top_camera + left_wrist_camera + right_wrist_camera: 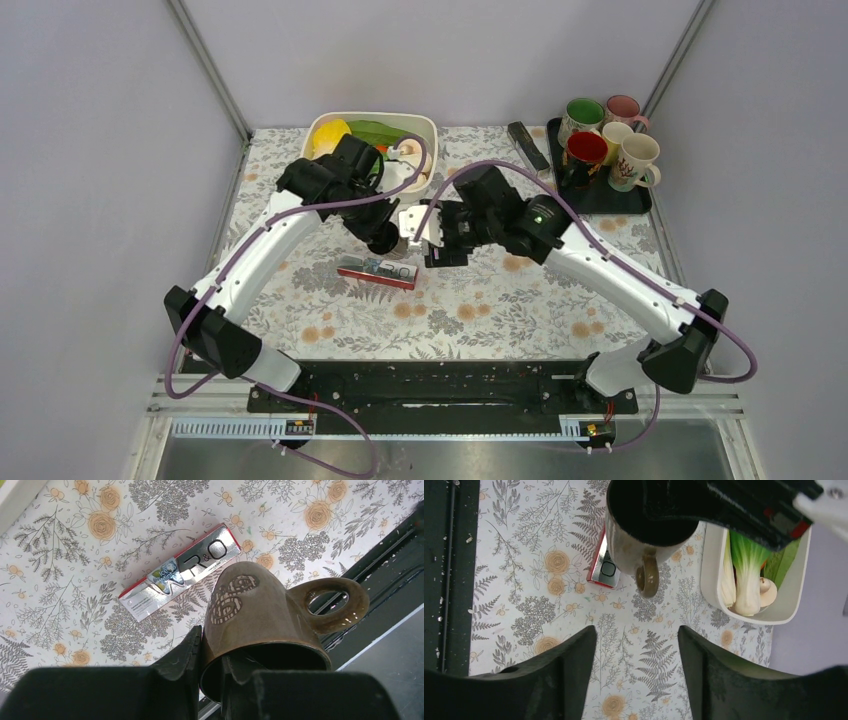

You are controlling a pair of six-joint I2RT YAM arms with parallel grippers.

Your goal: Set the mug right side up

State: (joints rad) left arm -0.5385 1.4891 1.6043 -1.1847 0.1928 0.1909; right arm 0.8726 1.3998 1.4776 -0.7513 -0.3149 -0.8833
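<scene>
The brown mug (265, 615) with a pale swirl emblem hangs in my left gripper (212, 645), which is shut on its rim, one finger inside and one outside. The mug's mouth faces the left wrist camera and its base points toward the table. In the right wrist view the mug (629, 550) shows its dark opening upward, handle (647, 577) toward me, above the mat. My right gripper (637, 635) is open and empty, just to the mug's right. In the top view the left gripper (385, 240) and right gripper (435, 245) nearly meet at mid-table.
A red and silver toothpaste box (377, 271) lies on the floral mat just below the mug. A white bin (428, 127) of vegetables stands at the back. A black tray (620, 200) with several mugs is at the back right, a black bar (527, 145) beside it.
</scene>
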